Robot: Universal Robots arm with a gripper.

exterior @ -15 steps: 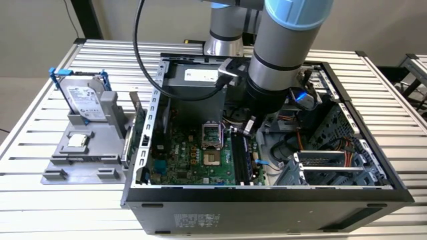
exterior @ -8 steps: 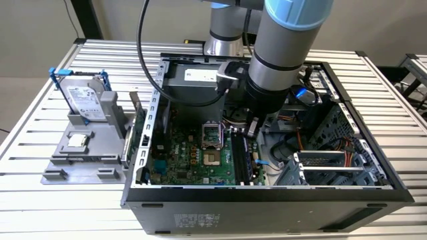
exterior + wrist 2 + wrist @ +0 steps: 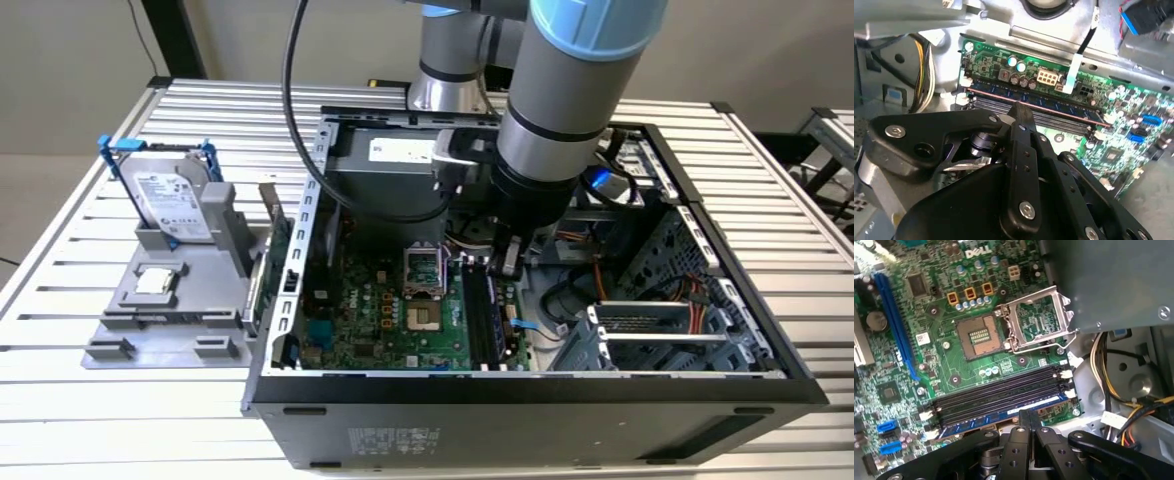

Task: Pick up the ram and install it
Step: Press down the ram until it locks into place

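The ram (image 3: 1004, 413) is a dark bluish stick standing on edge in the outermost of the black memory slots (image 3: 999, 392) on the green motherboard (image 3: 939, 375). In the second wrist view the ram (image 3: 1054, 106) runs along the slots just past my fingertips. My gripper (image 3: 1029, 416) is shut, its two black fingers pressed together with no gap. The tips sit right at the ram's upper edge, toward its end by the cables. In the exterior view my gripper (image 3: 509, 262) reaches down into the open computer case (image 3: 534, 385), above the slots (image 3: 483, 318).
The CPU socket (image 3: 979, 335) with its raised metal frame (image 3: 1036, 317) lies beside the slots. A power supply (image 3: 387, 165), cable bundles (image 3: 1124, 405) and a drive cage (image 3: 667, 335) crowd the case. A silver hard drive (image 3: 174, 200) stands on a grey fixture (image 3: 167, 300) at the exterior view's left.
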